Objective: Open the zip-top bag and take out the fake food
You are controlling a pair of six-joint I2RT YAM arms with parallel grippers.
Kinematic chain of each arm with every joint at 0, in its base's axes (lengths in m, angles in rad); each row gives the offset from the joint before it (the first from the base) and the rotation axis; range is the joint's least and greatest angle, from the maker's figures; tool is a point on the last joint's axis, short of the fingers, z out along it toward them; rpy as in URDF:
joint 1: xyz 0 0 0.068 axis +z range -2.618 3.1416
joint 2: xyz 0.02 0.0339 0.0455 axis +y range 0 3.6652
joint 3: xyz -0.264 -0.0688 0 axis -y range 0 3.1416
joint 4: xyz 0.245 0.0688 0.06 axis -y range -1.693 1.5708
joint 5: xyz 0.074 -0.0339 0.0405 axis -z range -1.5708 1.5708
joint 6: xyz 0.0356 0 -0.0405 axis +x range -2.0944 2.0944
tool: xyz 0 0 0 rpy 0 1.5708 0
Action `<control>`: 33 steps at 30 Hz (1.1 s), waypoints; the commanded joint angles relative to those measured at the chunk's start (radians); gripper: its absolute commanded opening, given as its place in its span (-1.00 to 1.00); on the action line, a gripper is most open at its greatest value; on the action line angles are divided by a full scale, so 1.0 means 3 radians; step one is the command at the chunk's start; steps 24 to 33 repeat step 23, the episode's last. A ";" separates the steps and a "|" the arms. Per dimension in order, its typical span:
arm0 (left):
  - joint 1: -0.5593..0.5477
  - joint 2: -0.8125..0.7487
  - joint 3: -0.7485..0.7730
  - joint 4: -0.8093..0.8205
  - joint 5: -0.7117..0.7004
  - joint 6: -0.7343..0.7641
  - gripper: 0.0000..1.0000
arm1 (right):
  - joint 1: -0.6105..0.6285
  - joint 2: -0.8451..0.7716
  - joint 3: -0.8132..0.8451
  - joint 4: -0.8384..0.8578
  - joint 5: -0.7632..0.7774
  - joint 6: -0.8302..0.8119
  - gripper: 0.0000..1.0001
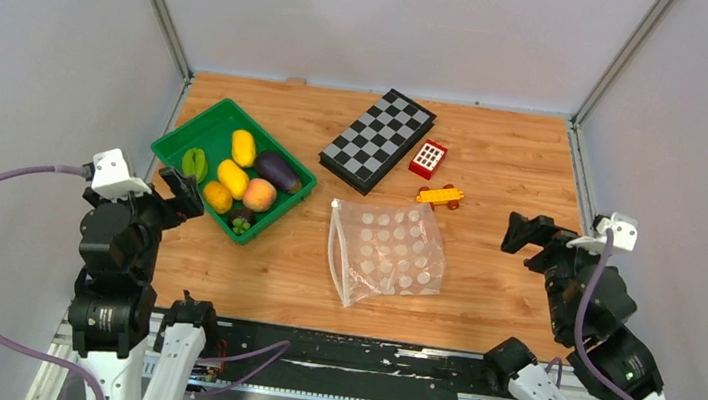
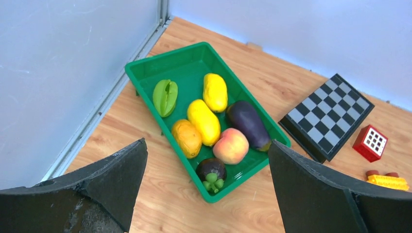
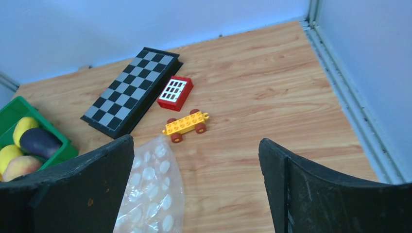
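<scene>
**Top view:** The zip-top bag lies flat on the wooden table, just on the near side of centre. Its zip strip runs along the edge facing 9 o'clock. At the bag's 10 o'clock a green tray holds the fake food. A chessboard sits at the bag's 12 o'clock, with a red block just beside it. A yellow toy car rests between the block and the bag's far edge. The left gripper hangs near the tray's 8 o'clock side. The right gripper hangs at the bag's 3 o'clock, well apart from it.

**Left wrist view:** The left jaws stand wide apart with nothing between them, framing the tray. In the tray lie a green star fruit, two yellow pieces, an orange piece, a purple eggplant, a peach and a small dark piece. The dark piece lies in the tray's nearest corner. The peach touches the eggplant.

**Right wrist view:** The right jaws are likewise spread wide and grip nothing. A dotted corner of the bag shows at 7 o'clock, just beside the left-hand jaw. The toy car stands at the corner's 1 o'clock, right up against the plastic. The block and chessboard lie beyond it.
</scene>
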 commanded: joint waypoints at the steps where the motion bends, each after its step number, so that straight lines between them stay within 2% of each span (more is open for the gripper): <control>1: -0.0058 -0.0039 0.0064 -0.0357 -0.0048 0.0190 1.00 | 0.0000 -0.0208 -0.0019 0.0126 0.0332 -0.0466 1.00; 6: -0.0077 -0.0146 0.0134 -0.0588 -0.0156 0.0202 1.00 | -0.0002 -0.0573 -0.0328 0.0406 0.0523 -0.0535 1.00; 11: -0.0173 -0.0213 0.0058 -0.0563 -0.0227 0.0133 1.00 | -0.0001 -0.0847 -0.0505 0.0564 0.0656 -0.0565 1.00; 18: -0.0268 -0.0254 -0.0152 -0.0419 -0.0476 0.0045 1.00 | 0.0001 -0.0868 -0.0539 0.0591 0.0739 -0.0584 1.00; 23: -0.0468 -0.0280 -0.0240 -0.0337 -0.0583 0.0003 1.00 | -0.0002 -0.0837 -0.0551 0.0614 0.0756 -0.0589 1.00; 33: -0.0468 -0.0280 -0.0240 -0.0337 -0.0583 0.0003 1.00 | -0.0002 -0.0837 -0.0551 0.0614 0.0756 -0.0589 1.00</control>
